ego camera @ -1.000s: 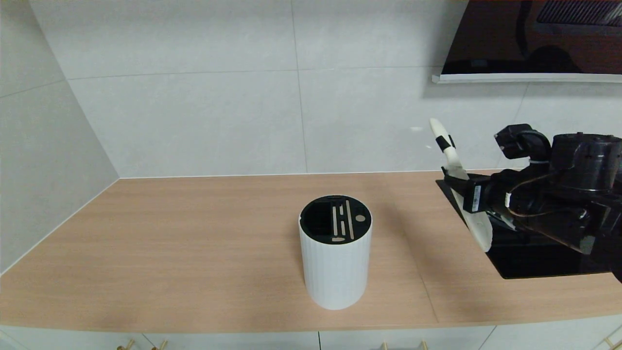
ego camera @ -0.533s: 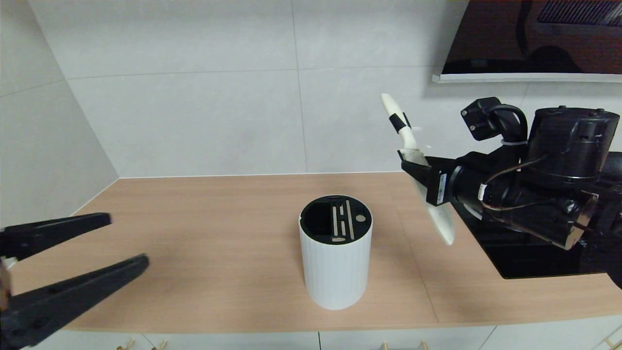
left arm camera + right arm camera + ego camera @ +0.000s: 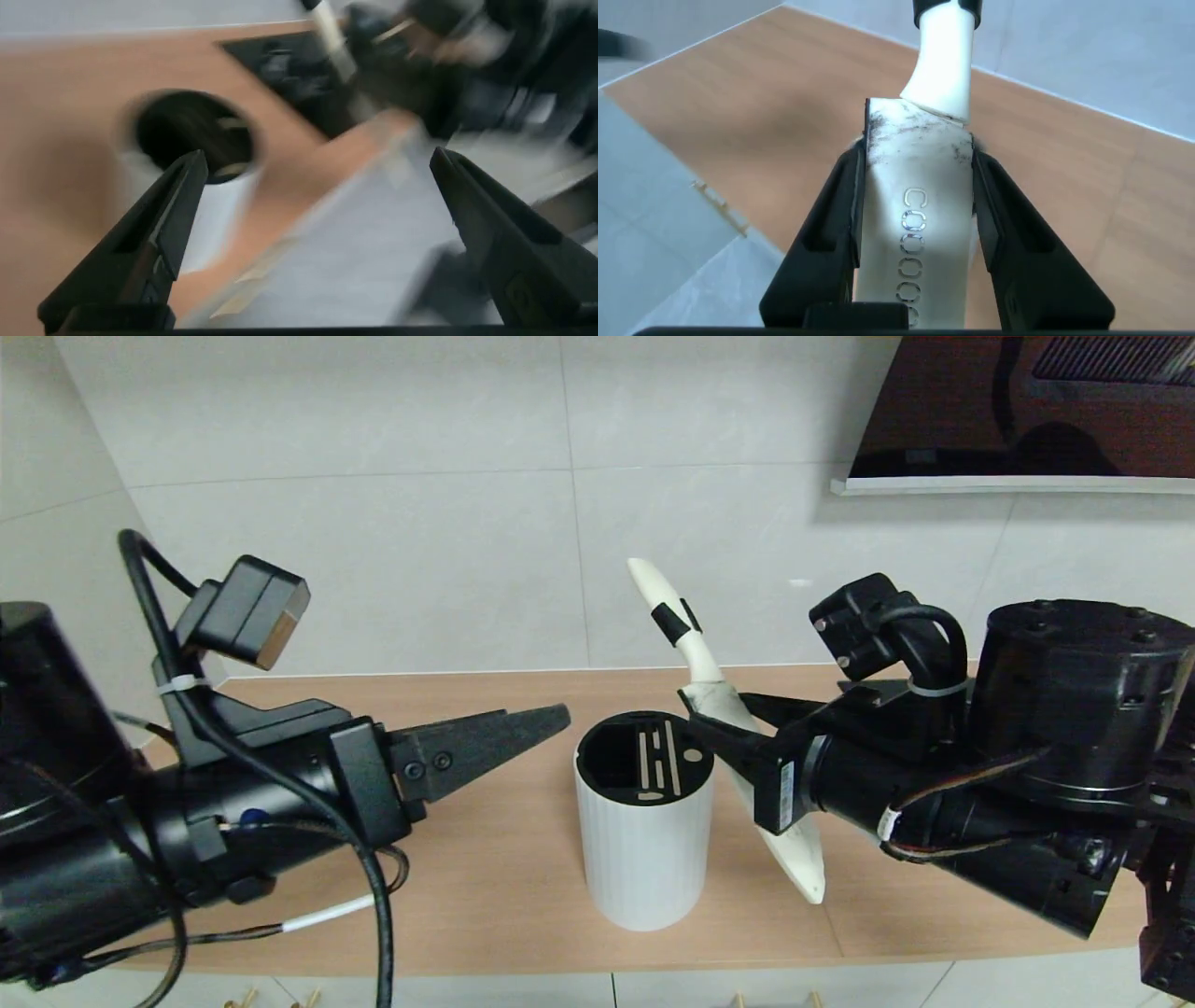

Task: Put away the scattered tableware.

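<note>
right gripper (image 3: 721, 721) clamps a white knife (image 3: 695, 651), black-banded handle upward; left gripper (image 3: 318, 161) gapes wide

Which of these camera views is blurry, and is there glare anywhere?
Left wrist view: heavily smeared, the knife holder and counter streaked, only the left hand fairly crisp. Head view: sharp, with soft reflections on the glossy range hood. Right wrist view: the white knife up close is clear.

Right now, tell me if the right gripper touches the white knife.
Touching: the right wrist view shows the right gripper clamping the white knife from both sides.
</note>
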